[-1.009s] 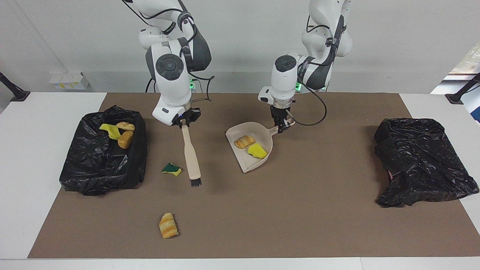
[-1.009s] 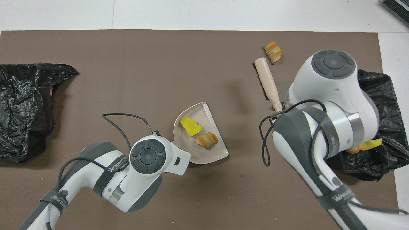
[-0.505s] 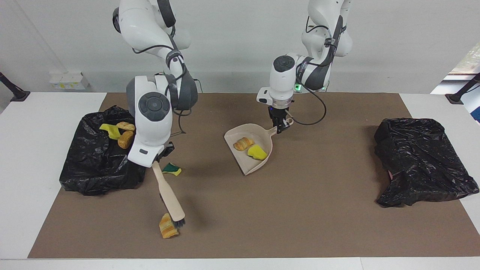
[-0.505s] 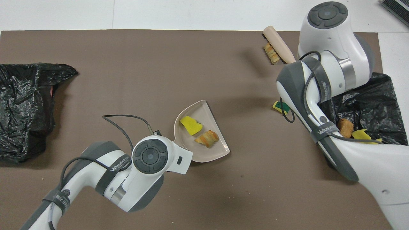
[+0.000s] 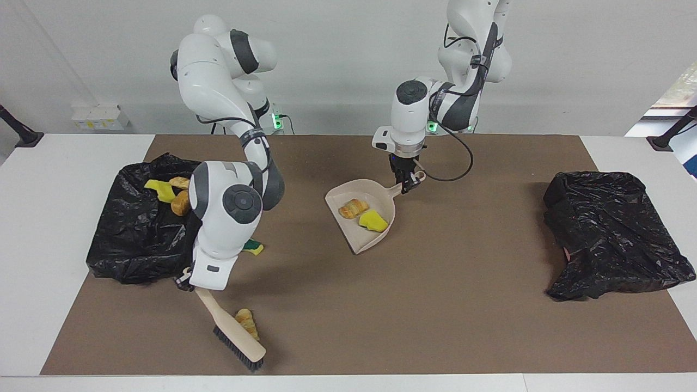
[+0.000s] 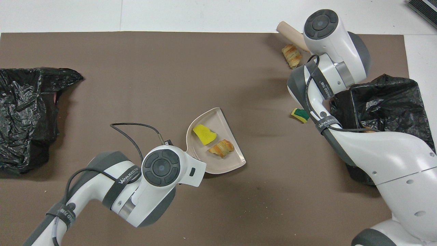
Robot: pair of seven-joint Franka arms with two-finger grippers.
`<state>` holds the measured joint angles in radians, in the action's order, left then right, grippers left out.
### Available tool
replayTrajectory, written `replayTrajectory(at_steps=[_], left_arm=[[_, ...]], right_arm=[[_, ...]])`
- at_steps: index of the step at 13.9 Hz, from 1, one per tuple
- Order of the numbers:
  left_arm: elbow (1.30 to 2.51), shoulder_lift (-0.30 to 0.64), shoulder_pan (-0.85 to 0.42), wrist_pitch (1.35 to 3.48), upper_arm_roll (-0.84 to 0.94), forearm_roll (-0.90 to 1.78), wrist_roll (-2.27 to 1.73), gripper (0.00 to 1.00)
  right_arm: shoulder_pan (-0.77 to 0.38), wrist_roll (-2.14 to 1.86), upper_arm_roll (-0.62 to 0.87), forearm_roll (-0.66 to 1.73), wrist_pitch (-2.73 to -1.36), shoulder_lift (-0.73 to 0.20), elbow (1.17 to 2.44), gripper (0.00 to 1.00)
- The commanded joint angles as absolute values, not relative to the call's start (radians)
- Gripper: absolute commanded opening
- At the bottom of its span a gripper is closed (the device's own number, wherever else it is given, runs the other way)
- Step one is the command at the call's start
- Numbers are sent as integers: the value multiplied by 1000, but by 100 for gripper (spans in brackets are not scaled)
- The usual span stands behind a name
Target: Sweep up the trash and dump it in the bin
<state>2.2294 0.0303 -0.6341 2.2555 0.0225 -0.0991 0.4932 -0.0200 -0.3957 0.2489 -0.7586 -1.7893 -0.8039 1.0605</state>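
My right gripper (image 5: 190,284) is shut on the handle of the beige brush (image 5: 231,335), whose bristles rest on the mat near the table edge farthest from the robots. A tan bread lump (image 5: 246,322) lies right beside the brush head, nearer to the robots; it also shows in the overhead view (image 6: 292,55). A green-yellow sponge bit (image 5: 254,248) lies beside the black bin bag (image 5: 130,239), which holds a yellow scrap (image 5: 157,188) and two bread lumps (image 5: 179,202). My left gripper (image 5: 406,182) is shut on the handle of the beige dustpan (image 5: 348,239), which holds a bread lump (image 5: 354,208) and a yellow sponge (image 5: 373,220).
A second crumpled black bag (image 5: 610,234) lies at the left arm's end of the table. The brown mat (image 5: 446,305) covers the middle of the white table. The right arm's forearm hangs over the sponge bit and the bin's edge.
My right arm has swung the brush away from the robots, past the bread lump, to the mat's edge. The lump did not move. The left arm and dustpan barely moved.
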Motion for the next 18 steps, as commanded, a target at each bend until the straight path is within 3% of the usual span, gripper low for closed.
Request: replayTrajectory(at_steps=[1, 8, 13, 18], left_arm=[[2221, 28, -641, 2229, 21, -107, 477, 0], [2221, 25, -641, 2213, 21, -107, 436, 0], [2220, 25, -643, 2206, 21, -107, 400, 0], [2220, 26, -641, 2212, 21, -107, 400, 0]], right_arm=[[-28, -433, 239, -784, -1805, -831, 1006, 0], [-12, -422, 233, -773, -1835, -830, 1026, 0], [-3, -393, 233, -622, -1770, -815, 1054, 0], [-18, -154, 250, -470, -1597, -736, 1158, 0]])
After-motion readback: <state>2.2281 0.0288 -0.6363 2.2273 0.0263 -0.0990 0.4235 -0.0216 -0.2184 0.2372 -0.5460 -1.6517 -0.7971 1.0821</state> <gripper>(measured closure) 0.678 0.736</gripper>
